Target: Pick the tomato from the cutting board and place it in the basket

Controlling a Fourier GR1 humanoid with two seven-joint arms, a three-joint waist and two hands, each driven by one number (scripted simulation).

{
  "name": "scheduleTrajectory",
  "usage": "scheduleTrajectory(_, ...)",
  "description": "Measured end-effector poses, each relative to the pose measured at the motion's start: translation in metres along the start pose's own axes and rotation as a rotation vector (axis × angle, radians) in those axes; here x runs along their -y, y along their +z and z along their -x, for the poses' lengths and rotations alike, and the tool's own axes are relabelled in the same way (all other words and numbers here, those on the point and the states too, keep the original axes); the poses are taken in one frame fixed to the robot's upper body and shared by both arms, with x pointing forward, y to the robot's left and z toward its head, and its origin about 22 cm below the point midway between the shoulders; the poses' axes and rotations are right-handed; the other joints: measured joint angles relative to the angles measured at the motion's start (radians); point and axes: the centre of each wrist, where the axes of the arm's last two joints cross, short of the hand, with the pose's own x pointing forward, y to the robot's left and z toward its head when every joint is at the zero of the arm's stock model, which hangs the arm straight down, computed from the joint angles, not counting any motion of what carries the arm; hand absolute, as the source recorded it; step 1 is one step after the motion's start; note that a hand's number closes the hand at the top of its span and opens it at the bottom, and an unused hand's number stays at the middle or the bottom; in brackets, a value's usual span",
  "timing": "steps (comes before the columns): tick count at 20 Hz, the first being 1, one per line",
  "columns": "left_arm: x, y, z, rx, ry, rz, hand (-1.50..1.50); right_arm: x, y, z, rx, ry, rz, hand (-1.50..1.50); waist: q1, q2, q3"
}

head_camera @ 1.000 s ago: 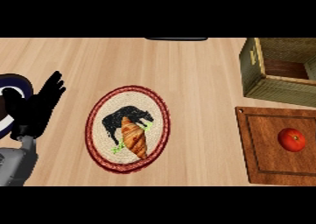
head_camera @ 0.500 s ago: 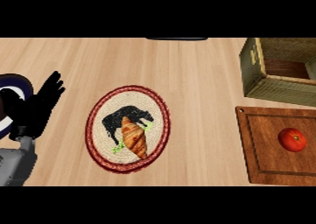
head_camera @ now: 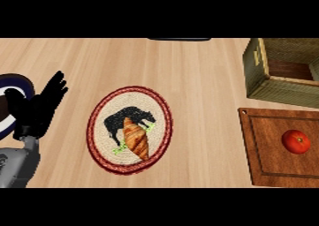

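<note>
Head view shows the tomato sitting on the wooden cutting board at the counter's right edge, toward the near side, untouched. The basket stands just beyond the board in the far right corner, its opening facing up, close to the board but not touching it as far as I can see.

My left hand rests open near the counter's left edge, fingers straight and spread, pointing away from me, holding nothing. My right hand is out of view but for a dark fingertip at the right edge, so I cannot say how its fingers stand.

I judge the tomato to be light, smooth-skinned and round, so it may roll or slip; it is also likely soft enough to bruise. I would take it across its widest part, fingers on one side and thumb opposite, coming down from above.

Between my hand and the board lies a woven mat with a croissant on it, over a dark shape I cannot identify. A dark-rimmed plate is cut off at the left edge behind my hand; the basket, the board and a dark object at the far edge are also cropped.
</note>
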Motion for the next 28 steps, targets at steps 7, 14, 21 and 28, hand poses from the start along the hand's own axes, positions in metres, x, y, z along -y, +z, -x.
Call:
scheduleTrajectory(7,0.000,0.003,0.001,-0.005,0.000,0.005,0.00,-0.042,-0.026,0.023,0.042,-0.102,0.021,-1.50,0.002,-0.002,-0.001)
scheduleTrajectory(14,-0.004,0.001,0.001,-0.006,0.004,-0.010,0.00,-0.076,-0.049,0.042,0.012,-0.069,-0.080,-1.50,-0.009,-0.004,-0.001)
scheduleTrajectory(21,-0.007,0.005,-0.002,-0.013,0.001,-0.014,0.00,-0.086,-0.062,0.054,-0.006,-0.017,-0.148,-1.50,-0.016,-0.007,-0.002)
scheduleTrajectory(28,-0.007,0.006,0.000,-0.009,-0.001,-0.009,0.00,-0.084,-0.050,0.064,-0.034,-0.012,-0.150,-1.50,-0.015,-0.006,-0.001)
